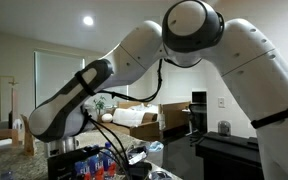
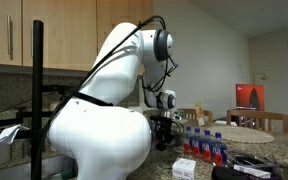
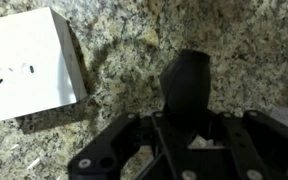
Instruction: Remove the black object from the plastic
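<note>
In the wrist view a black object [image 3: 186,85] stands up between my gripper's [image 3: 187,112] fingers, over a speckled granite counter [image 3: 254,40]. The gripper looks shut on it. A white plastic container [image 3: 26,62] with small dark marks on top lies on the counter at the upper left, apart from the black object. In an exterior view the gripper [image 2: 164,130] hangs low over the counter, and the arm hides what it holds. In an exterior view [image 1: 102,152] the wrist is low behind clutter.
A row of small bottles with blue caps [image 2: 206,146] stands on the counter beside the gripper. A dark item [image 2: 246,166] sits near the front. Wooden cabinets [image 2: 64,30] hang behind. A black post [image 2: 37,95] stands close to the camera.
</note>
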Robot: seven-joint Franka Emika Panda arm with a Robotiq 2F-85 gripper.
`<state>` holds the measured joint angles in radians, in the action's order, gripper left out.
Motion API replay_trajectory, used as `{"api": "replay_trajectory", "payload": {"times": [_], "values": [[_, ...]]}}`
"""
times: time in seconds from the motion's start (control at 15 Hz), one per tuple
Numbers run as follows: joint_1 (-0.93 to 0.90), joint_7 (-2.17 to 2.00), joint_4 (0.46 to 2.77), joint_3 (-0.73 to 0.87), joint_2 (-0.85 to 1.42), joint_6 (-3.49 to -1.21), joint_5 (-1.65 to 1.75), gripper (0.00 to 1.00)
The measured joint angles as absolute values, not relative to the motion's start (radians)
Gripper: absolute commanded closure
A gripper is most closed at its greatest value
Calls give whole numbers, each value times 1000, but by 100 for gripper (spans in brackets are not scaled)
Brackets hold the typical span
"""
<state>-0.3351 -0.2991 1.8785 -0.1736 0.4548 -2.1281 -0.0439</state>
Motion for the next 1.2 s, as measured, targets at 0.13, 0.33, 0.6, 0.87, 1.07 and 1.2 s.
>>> {"api": "replay_trajectory", "payload": {"times": [0.13, 0.33, 0.6, 0.87, 1.07, 1.2], "values": [[-335, -299, 1878, -174, 455, -2128, -44, 93], [-336, -299, 1878, -174, 455, -2128, -43, 92], [-336, -299, 1879, -174, 455, -2128, -43, 93], [-336, -299, 1879, -174, 455, -2128, -43, 57], [-336, -299, 1879, -174, 455, -2128, -43, 37], [-336, -299, 1879, -174, 455, -2128, -43, 24]]}}
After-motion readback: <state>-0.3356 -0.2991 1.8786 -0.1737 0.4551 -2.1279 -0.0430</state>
